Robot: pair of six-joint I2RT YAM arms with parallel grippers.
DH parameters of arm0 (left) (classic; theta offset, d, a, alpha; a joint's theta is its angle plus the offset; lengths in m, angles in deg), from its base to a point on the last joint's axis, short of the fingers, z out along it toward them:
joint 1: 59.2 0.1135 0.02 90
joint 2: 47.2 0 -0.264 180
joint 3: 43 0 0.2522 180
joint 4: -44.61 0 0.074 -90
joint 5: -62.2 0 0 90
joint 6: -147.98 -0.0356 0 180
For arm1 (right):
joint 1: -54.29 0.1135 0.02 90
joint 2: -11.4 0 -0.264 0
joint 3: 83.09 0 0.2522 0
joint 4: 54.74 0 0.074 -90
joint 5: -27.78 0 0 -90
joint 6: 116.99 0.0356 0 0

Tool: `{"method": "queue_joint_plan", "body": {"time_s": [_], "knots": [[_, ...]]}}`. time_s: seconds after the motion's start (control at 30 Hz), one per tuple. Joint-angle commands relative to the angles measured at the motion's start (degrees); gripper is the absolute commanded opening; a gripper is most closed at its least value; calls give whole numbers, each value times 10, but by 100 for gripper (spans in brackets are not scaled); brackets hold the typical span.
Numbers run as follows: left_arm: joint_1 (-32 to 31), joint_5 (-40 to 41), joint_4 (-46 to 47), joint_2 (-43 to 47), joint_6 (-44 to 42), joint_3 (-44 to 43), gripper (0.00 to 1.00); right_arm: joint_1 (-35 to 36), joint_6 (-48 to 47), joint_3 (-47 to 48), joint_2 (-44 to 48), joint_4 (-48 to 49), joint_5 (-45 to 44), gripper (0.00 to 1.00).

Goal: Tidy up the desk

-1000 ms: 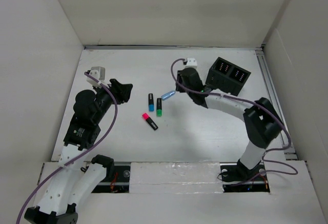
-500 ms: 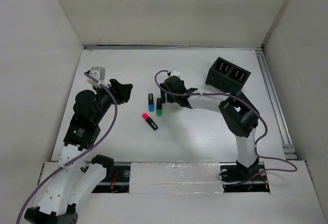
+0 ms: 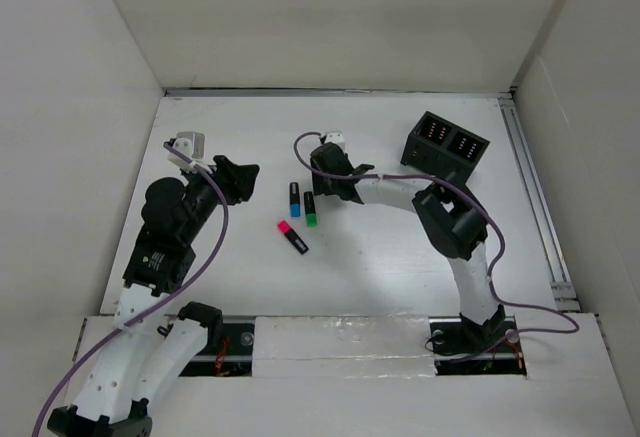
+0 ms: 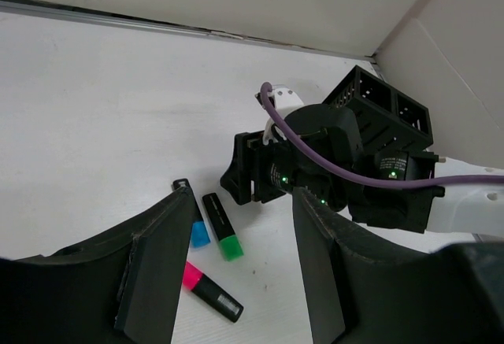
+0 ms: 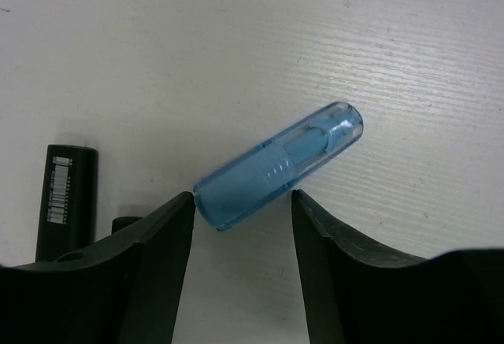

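Movement over the last second belongs to the right arm alone. On the left, the left gripper [image 3: 245,179] hangs where it was, jaws spread and holding nothing. The three markers ahead of those jaws have not shifted: the blue-capped marker [image 3: 295,197] and green-capped marker [image 3: 311,209] lie side by side, and the pink-capped marker [image 3: 292,237] lies a little nearer to us. The right arm has swung away from the black box [image 3: 445,147] and now reaches well to its left. This puts the right gripper [image 5: 242,202] over the spot where the loose blue cap [image 5: 279,167] lay a second ago. From above, the wrist now hides the cap. We read this as the approach ending and a pick about to begin, with the box behind those jaws the likely place to drop it.

The desk [image 3: 380,267] lies directly under both pairs of jaws, and its white surface shows in the gap between each pair. In the right wrist view the jaws are parted and not yet closed on anything. The cap lies slanted on the desk, its wider end just inside the gap at the fingertips and its rounded end pointing away past the right-hand finger. It sits very close to the left-hand finger [image 5: 157,265], but we cannot tell whether they touch. Closing now would catch only the cap's end, so we judge the jaws need to move a little further forward first.
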Motion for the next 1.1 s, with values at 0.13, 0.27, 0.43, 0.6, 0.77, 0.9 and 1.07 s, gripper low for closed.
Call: {"method": "queue_joint_plan", "body": {"time_s": [0.13, 0.27, 0.43, 0.6, 0.77, 0.9, 1.07], "knots": [[3, -15, 32, 10, -2, 1, 49, -7, -8, -20, 17, -47, -70, 57], [3, -18, 32, 8, -1, 0, 49, -38, -5, -85, 65, -22, -75, 59], [3, -17, 32, 4, -1, 0, 49, -58, -43, -78, 81, -12, -8, 74], [3, -12, 31, 3, -2, 0, 49, -53, -63, -20, 51, -35, -1, 82], [3, -16, 32, 2, -1, 0, 49, -87, -66, 13, 26, -47, 19, 72], [3, -14, 31, 3, -1, 0, 49, -94, -69, 51, -2, -76, 31, 60], [3, -15, 32, 3, -1, 0, 49, -94, -76, 72, -23, -101, 19, 42]]}}
